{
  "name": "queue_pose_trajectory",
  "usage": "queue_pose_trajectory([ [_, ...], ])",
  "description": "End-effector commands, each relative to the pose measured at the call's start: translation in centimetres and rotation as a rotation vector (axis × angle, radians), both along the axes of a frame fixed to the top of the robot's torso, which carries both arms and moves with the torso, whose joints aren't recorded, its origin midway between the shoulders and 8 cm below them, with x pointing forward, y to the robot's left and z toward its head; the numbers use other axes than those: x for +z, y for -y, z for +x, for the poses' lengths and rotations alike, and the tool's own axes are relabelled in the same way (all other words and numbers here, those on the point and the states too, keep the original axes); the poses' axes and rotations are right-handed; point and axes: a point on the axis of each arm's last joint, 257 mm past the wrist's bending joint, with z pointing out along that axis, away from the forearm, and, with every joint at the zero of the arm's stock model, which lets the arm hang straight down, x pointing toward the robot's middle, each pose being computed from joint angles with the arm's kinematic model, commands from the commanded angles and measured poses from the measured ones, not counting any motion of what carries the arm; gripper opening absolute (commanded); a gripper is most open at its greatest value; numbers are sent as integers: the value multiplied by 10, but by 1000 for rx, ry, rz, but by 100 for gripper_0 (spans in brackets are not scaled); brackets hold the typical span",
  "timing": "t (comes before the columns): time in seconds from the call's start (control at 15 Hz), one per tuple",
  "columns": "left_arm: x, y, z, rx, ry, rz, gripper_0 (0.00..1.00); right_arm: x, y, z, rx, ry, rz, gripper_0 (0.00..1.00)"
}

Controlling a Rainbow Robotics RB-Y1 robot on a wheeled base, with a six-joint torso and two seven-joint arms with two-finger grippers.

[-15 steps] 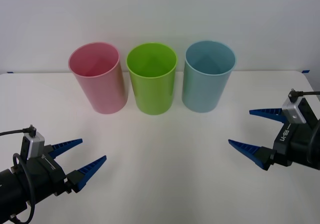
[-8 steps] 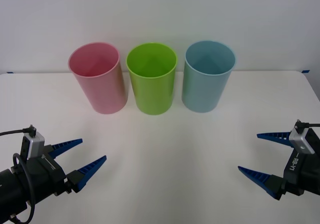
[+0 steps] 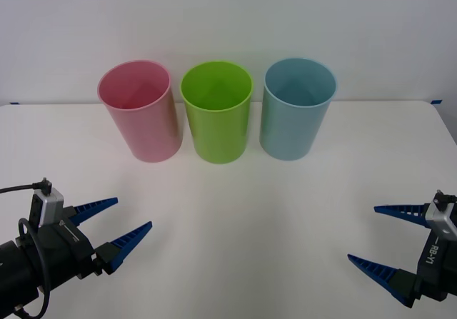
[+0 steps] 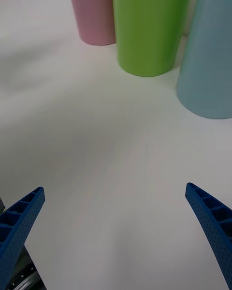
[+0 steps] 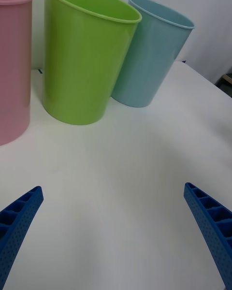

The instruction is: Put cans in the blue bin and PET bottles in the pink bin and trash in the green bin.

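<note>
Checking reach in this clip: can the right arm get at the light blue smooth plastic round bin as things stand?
Probably yes: bare table lies between the open right gripper and the light blue smooth plastic round bin, which stands at that end of the row.

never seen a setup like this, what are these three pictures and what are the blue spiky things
It is a two-armed robot at a white table. The blue spiky things are its ribbed fingers, two per gripper. The wide picture looks down from above the arms: the left gripper is at the near left, the right gripper at the near right, both open and holding nothing. The two upright pictures come from cameras on each wrist, so that arm's own fingers poke in at the bottom corners. Three round bins stand in a row at the back: pink bin, green bin, blue bin.
</note>
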Motion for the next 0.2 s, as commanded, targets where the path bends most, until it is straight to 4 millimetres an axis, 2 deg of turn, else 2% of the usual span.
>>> queue_pose_trajectory([
  [0.07, 0, 0, 0, 0, 0, 0, 100, -2, -1, -3, 1, -9, 7, 100],
  [0.2, 0, 0, 0, 0, 0, 0, 100, -2, -1, -3, 1, -9, 7, 100],
])
